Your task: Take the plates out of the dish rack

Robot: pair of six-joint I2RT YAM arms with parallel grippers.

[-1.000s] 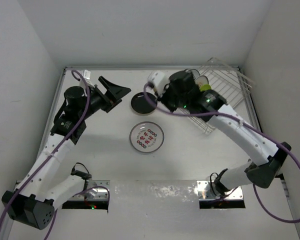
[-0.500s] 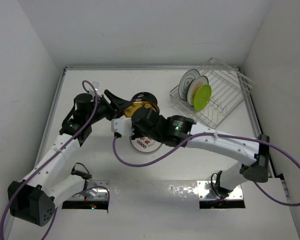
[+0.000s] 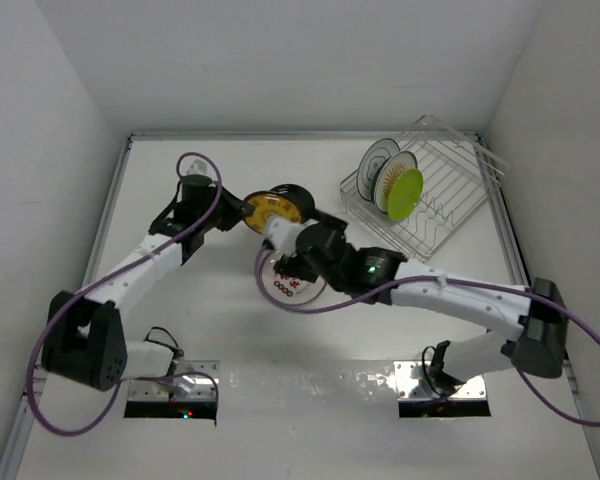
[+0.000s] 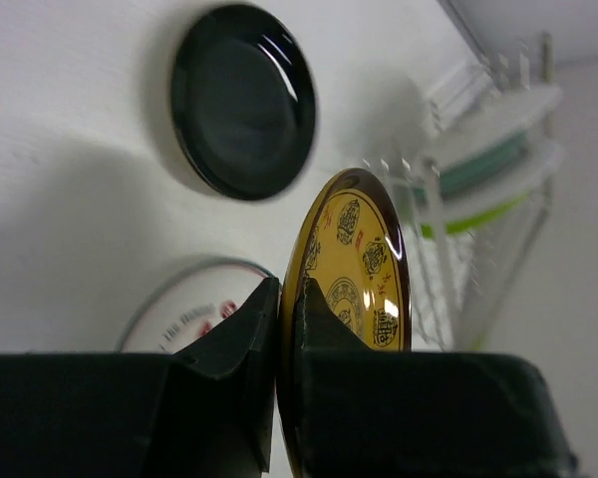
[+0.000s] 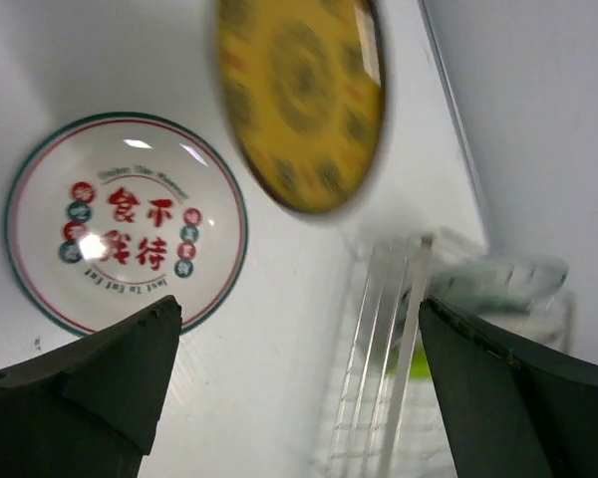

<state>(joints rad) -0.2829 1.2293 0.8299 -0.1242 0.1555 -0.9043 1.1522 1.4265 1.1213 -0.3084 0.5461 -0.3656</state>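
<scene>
My left gripper (image 4: 287, 334) is clamped on the left rim of the brown-yellow plate (image 4: 354, 269). It holds the plate on edge in the air, just beyond the red-lettered plate (image 4: 184, 314) that lies flat on the table (image 3: 200, 330). The grip is a thin pinch on a glossy rim, so I judge the plate could swing or slide out as I tilt it to lay it down. The black plate (image 4: 241, 100) sits just beyond the red-lettered plate, and a careless descent could clip either one.

My right gripper (image 5: 299, 304) hangs over the red-lettered plate with its fingers spread wide and nothing in them. It is near enough to my left gripper that the two could knock together.

Well to the right of and beyond the red-lettered plate, the dish rack (image 3: 445, 195) holds three more plates: one dark-patterned (image 3: 377, 160), one orange-rayed (image 3: 388, 180) and one lime green (image 3: 407, 195).

Only the left wrist view shows the pinch itself, a finger on each face. Only the top view shows my right arm (image 3: 430, 290) crossing the red-lettered plate. The right wrist view shows that plate whole.
</scene>
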